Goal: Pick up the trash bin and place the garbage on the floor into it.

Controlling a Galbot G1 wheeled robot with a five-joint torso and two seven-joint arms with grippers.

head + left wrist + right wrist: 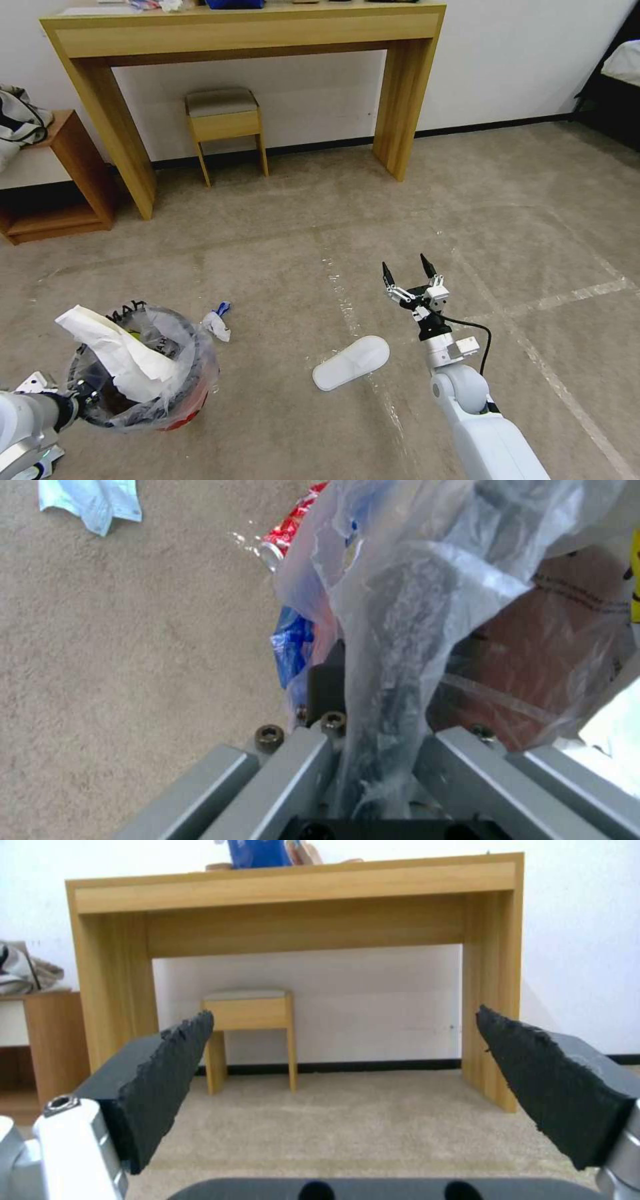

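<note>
Left gripper [83, 393]: clamped on the trash bin's [190, 407] bagged rim, at seven o'clock in the head view.
Right gripper [409, 269]: fingers spread apart, empty, raised above the carpet.
Garbage: crumpled paper [217, 325] just beside the bin, at one o'clock of it.
Slipper [351, 362]: near centre.

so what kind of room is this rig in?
Probably a bedroom or hotel room: beige carpet, a light wooden console desk with a small padded stool under it, a white flat slipper on the floor, and what looks like a bed edge.
</note>
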